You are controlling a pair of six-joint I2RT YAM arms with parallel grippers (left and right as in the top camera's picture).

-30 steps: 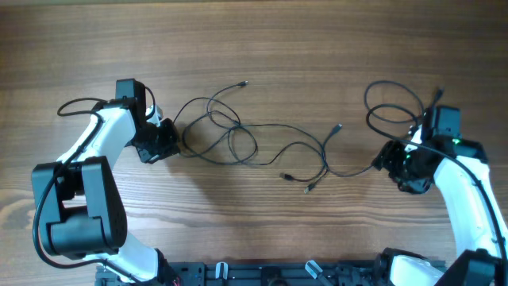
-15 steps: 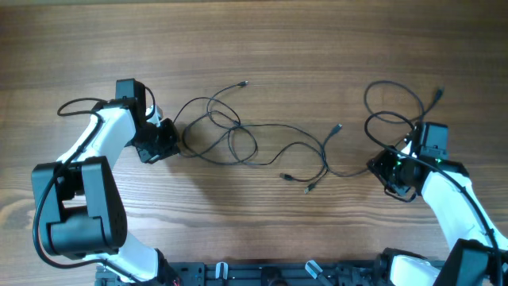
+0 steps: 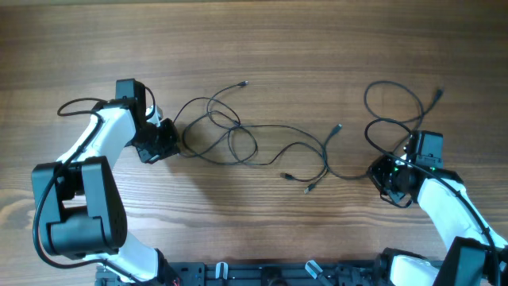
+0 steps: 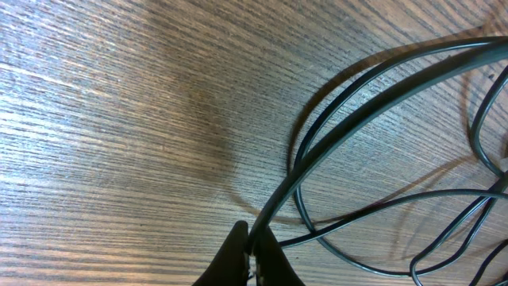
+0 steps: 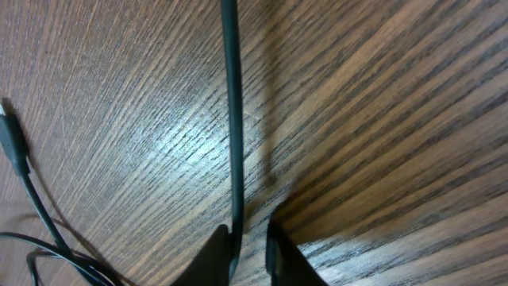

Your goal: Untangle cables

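Thin black cables (image 3: pixel 238 135) lie tangled in loops across the middle of the wooden table, with small plug ends (image 3: pixel 339 126) sticking out. Another loop (image 3: pixel 393 103) lies at the right. My left gripper (image 3: pixel 178 146) sits at the tangle's left edge, shut on a cable (image 4: pixel 333 135) that runs out from its fingertips (image 4: pixel 252 238). My right gripper (image 3: pixel 378 169) is low on the table at the right end of a strand. In the right wrist view that cable (image 5: pixel 231 119) passes between the narrowly open jaws (image 5: pixel 248 234), against the left finger (image 5: pixel 218 246) and apart from the other.
The table (image 3: pixel 262 40) is bare wood beyond the cords. A loose plug (image 5: pixel 12 143) lies at the left edge of the right wrist view. Two plug ends (image 3: pixel 309 188) rest near the front middle. The arm bases (image 3: pixel 270 274) stand along the near edge.
My right gripper has come down and leftward onto the strand's right end, and its jaws have narrowed around the cable. The left arm and its grip have not moved.
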